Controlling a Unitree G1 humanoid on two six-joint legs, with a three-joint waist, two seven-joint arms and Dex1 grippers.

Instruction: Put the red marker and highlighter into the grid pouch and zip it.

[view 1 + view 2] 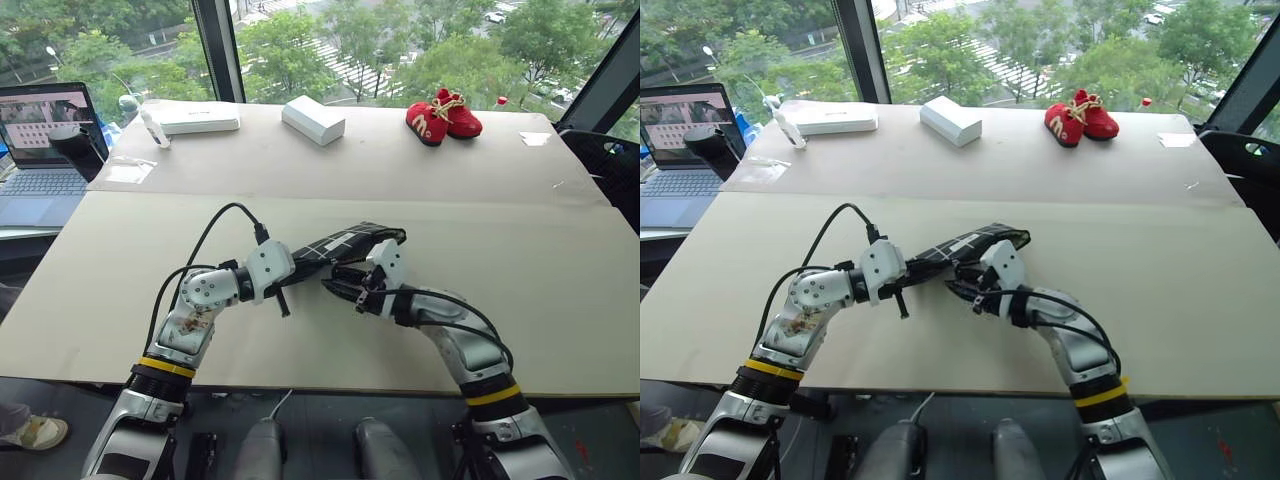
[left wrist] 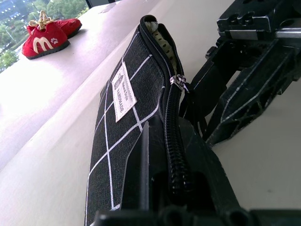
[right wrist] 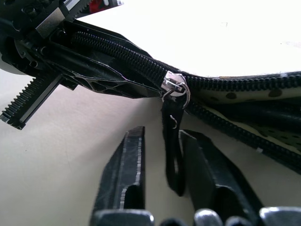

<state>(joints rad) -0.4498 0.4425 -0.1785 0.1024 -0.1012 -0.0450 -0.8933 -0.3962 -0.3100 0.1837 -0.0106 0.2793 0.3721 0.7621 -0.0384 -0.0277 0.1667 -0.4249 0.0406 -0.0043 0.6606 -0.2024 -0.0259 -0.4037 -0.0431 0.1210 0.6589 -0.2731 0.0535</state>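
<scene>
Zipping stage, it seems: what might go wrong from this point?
1. The right gripper has the pull strap between its fingers with a gap on one side; it may slip out when pulled.
2. The left gripper clamps the grid pouch on its closed end alone, so the pouch may twist or drag.
3. The dotted lining bulges beside the slider and may catch in the zipper.
</scene>
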